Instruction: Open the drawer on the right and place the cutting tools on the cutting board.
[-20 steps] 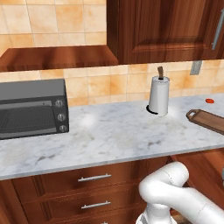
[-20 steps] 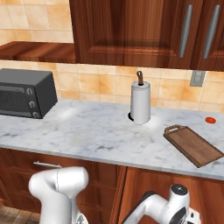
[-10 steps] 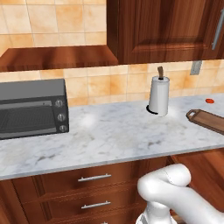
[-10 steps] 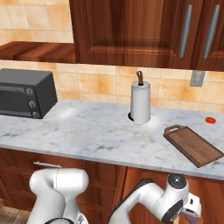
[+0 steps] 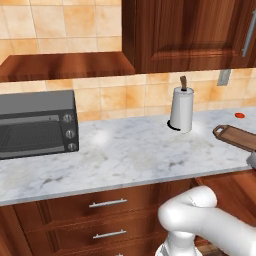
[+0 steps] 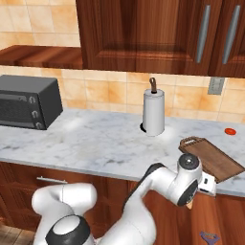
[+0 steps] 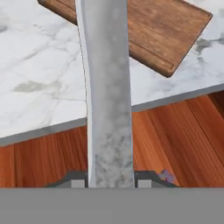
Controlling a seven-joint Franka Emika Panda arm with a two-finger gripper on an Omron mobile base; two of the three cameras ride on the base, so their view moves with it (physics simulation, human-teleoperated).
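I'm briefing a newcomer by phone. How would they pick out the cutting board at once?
Start at the marble counter and go right past the upright white paper-towel roll. The cutting board lies flat near the front edge: dark brown wood with a loop handle, the only flat wooden thing there.

Rendered kitchen, marble counter, toaster oven, wood cabinets, tiled backsplash

Tan tile wall, wood cabinets, marble counter
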